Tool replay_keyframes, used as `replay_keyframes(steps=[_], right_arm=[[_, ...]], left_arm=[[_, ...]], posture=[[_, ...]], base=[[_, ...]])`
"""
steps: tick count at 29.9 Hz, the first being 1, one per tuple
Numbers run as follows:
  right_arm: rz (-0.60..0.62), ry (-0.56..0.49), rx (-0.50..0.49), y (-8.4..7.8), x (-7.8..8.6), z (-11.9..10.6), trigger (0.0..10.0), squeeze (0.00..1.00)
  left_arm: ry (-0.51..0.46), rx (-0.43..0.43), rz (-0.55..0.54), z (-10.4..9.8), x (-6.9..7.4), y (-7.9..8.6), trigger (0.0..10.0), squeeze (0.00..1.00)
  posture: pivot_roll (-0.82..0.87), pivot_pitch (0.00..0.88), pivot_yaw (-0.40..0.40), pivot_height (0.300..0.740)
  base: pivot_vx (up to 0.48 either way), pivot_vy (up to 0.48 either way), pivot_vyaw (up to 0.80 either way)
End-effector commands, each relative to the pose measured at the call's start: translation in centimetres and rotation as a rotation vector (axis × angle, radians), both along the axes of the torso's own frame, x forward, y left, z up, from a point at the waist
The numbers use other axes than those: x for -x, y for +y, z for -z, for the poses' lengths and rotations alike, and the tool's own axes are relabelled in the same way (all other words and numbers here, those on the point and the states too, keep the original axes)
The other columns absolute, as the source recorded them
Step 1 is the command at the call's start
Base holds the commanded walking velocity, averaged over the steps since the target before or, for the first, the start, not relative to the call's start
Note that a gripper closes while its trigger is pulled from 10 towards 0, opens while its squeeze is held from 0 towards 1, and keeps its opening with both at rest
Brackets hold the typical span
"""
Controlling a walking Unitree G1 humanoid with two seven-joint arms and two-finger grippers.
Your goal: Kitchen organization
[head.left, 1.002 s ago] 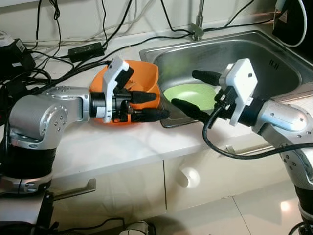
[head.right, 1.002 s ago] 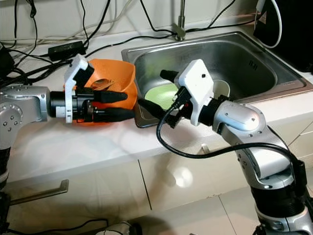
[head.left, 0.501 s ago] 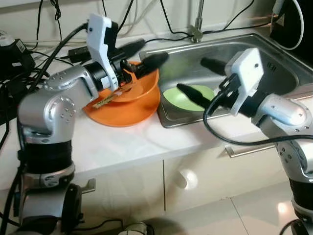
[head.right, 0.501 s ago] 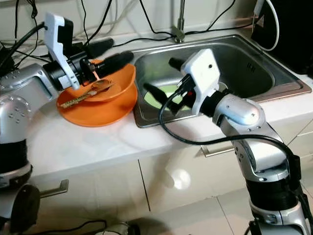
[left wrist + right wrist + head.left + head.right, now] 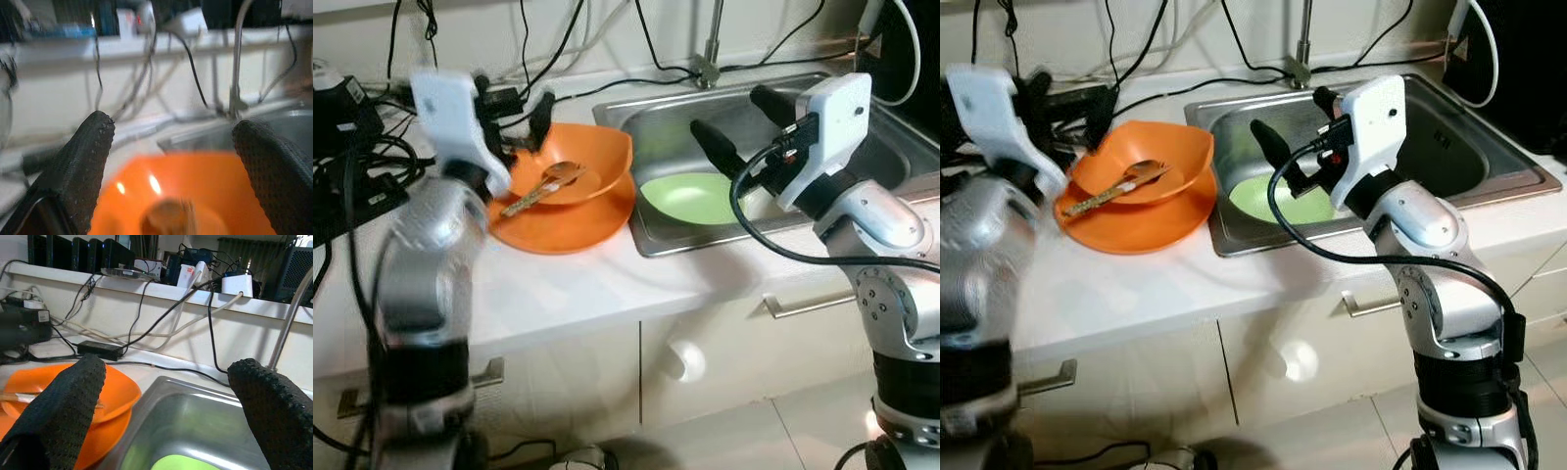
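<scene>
White countertop (image 5: 578, 284) with stainless sink (image 5: 862, 137) set in; faucet stem (image 5: 709, 44) at back edge. Black cables (image 5: 558, 59) strewn against pale wall behind. Cream cabinet fronts (image 5: 568, 382) below with metal handles (image 5: 803, 302); glossy light floor tiles (image 5: 783, 431), glare spots.

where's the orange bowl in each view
Left eye: orange bowl on the counter, beside the sink.
Right eye: same spot.
Left wrist: low, between the fingers.
Right wrist: beside a finger.
Shared landmark: the sink's edge.
</scene>
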State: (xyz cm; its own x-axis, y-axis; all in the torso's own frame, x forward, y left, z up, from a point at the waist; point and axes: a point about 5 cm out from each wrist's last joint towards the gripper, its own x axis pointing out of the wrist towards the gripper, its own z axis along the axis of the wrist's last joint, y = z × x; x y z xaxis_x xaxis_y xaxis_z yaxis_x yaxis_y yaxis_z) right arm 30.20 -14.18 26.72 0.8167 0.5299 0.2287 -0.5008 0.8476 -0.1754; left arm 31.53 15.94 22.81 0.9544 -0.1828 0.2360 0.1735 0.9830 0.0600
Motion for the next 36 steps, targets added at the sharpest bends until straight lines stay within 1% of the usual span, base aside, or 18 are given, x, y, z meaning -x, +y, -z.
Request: replay_keyframes(steps=[1,4,6,9,13,23,27,32,36], right_arm=[[0.016,-0.008,-0.005,-0.11,0.03,0.00,10.0,0.00],[0.015,-0.012,-0.006,0.01,0.05,-0.06,10.0,0.00],[0.015,-0.014,-0.005,0.03,0.06,-0.09,10.0,0.00],[0.014,-0.017,-0.004,0.09,0.07,-0.15,10.0,0.00],[0.012,-0.019,-0.007,0.21,0.08,-0.20,10.0,0.00],[0.009,-0.023,-0.006,0.28,0.05,-0.32,10.0,0.00],[0.005,-0.025,-0.007,0.33,0.04,-0.41,10.0,0.00],[0.002,-0.027,-0.009,0.42,0.10,-0.43,10.0,0.00],[-0.008,-0.035,-0.006,0.70,0.31,-0.65,10.0,0.00]], left_arm=[[-0.061,-0.020,-0.016,-0.78,0.45,-0.59,10.0,0.00],[-0.068,-0.017,-0.017,-0.72,0.51,-1.06,10.0,0.00],[-0.077,-0.011,-0.030,-0.84,0.47,-1.07,10.0,0.00],[-0.091,0.003,-0.060,-1.07,0.20,-0.62,10.0,0.00],[-0.101,0.000,-0.084,-1.20,0.07,-0.26,10.0,0.00],[-0.110,-0.015,-0.099,-1.22,-0.05,-0.36,10.0,0.00],[-0.126,-0.021,-0.106,-1.42,-0.06,-0.38,10.0,0.00],[-0.132,0.002,-0.107,-1.48,-0.03,-0.31,10.0,0.00],[-0.149,-0.016,-0.108,-1.58,0.17,-0.26,10.0,0.00]], posture=[[0.04,0.029,0.065,0.740],[0.03,0.028,0.064,0.740],[0.03,0.027,0.063,0.740],[0.03,0.027,0.064,0.740],[0.03,0.027,0.064,0.740],[0.03,0.020,0.065,0.740],[0.03,0.020,0.066,0.740],[0.03,0.022,0.067,0.740],[0.03,0.025,0.065,0.740]], base=[[0.000,0.000,0.00],[0.000,0.000,0.00],[0.000,-0.163,0.27],[0.000,-0.417,0.76],[0.000,-0.341,0.80],[0.000,0.000,0.76],[0.000,0.000,0.00],[0.000,0.000,0.00],[0.000,0.000,0.00]])
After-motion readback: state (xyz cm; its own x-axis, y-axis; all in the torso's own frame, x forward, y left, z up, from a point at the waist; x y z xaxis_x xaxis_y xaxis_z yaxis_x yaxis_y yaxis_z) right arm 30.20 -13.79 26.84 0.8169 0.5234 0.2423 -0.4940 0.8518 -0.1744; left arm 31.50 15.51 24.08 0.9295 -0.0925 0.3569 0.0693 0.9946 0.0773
